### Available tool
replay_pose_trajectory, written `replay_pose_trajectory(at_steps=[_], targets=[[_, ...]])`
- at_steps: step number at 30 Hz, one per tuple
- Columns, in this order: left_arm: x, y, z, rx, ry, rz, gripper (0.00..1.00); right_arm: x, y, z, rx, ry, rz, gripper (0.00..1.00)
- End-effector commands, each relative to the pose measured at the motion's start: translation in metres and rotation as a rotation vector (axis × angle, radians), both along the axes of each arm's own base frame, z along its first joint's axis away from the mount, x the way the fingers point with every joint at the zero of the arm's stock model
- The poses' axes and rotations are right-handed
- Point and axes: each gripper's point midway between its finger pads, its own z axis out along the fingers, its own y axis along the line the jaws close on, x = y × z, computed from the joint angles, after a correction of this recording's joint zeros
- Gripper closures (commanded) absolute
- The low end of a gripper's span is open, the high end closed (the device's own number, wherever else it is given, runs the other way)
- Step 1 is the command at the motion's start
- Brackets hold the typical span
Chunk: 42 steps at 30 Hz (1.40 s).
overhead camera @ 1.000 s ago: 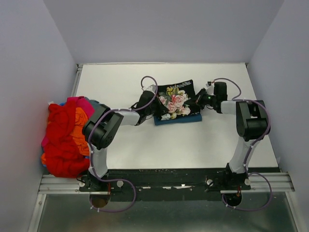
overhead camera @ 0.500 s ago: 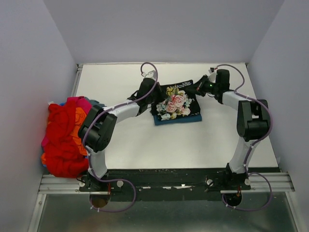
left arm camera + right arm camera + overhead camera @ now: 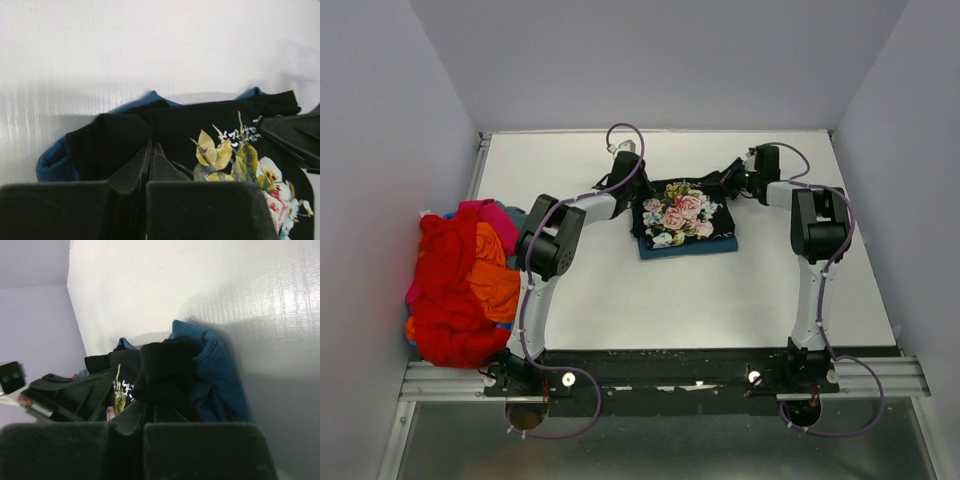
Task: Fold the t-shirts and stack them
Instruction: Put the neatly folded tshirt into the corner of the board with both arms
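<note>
The black rose-print t-shirt (image 3: pixel 682 213) lies folded on the folded teal-blue t-shirt (image 3: pixel 692 246) at mid-table. My left gripper (image 3: pixel 638 198) is at the black shirt's far-left corner, jaws shut, tips (image 3: pixel 151 146) pressed into the black cloth (image 3: pixel 180 125); the teal shirt (image 3: pixel 52 162) shows beneath. My right gripper (image 3: pixel 721 186) is at the far-right corner, shut (image 3: pixel 150 402) on a bunched fold of the black shirt (image 3: pixel 165 360), with the teal shirt (image 3: pixel 215 375) beside it.
A heap of red, orange and pink t-shirts (image 3: pixel 455 285) lies at the table's left edge, with a bit of grey-blue cloth behind it. White table (image 3: pixel 740 290) with walls on three sides. Purple cables loop over both arms.
Both grippers moved from the shirt's sides to its far corners, away from the arm bases. The black shirt now lies flatter and squarer on the teal one.
</note>
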Motion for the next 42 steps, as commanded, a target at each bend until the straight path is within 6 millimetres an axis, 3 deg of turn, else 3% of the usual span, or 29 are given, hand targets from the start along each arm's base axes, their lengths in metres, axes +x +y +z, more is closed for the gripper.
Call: replay_pose_trajectory(at_steps=[1, 3, 5, 9, 12, 14, 17, 25, 30, 36, 42], targets=[[0.016, 0.02, -0.032, 0.054, 0.057, 0.047, 1.0, 0.003, -0.017, -0.01, -0.049, 0.04, -0.081, 0.99], [0.019, 0.028, -0.028, 0.055, 0.048, 0.058, 1.0, 0.003, -0.018, -0.001, -0.066, 0.011, -0.071, 0.99], [0.019, 0.034, -0.009, 0.052, 0.008, 0.058, 1.0, 0.003, -0.019, 0.012, -0.089, -0.023, -0.053, 0.97], [0.014, 0.038, 0.033, 0.061, -0.065, 0.04, 1.0, -0.001, -0.022, 0.049, -0.167, -0.115, -0.027, 0.79], [0.009, 0.042, 0.061, 0.061, -0.112, 0.035, 1.0, -0.014, -0.014, 0.072, -0.236, -0.161, 0.022, 0.78], [0.009, 0.044, 0.069, 0.074, -0.133, 0.035, 1.0, -0.025, 0.0, 0.083, -0.239, -0.188, 0.068, 0.79], [0.015, 0.048, 0.065, 0.102, -0.124, 0.041, 1.0, -0.041, 0.026, 0.086, -0.184, -0.192, 0.151, 0.98], [0.015, 0.061, 0.066, 0.105, -0.12, 0.059, 1.0, -0.072, 0.094, 0.059, -0.163, -0.129, 0.277, 0.99], [0.023, 0.064, 0.055, 0.132, -0.108, 0.055, 1.0, -0.075, 0.111, 0.042, -0.061, -0.09, 0.305, 0.99], [0.015, 0.062, 0.054, 0.111, -0.107, 0.043, 1.0, -0.086, 0.108, 0.001, -0.057, 0.025, 0.29, 0.99], [0.004, 0.068, 0.064, 0.115, -0.112, 0.044, 1.0, -0.118, 0.067, -0.038, -0.18, 0.144, 0.207, 0.99]])
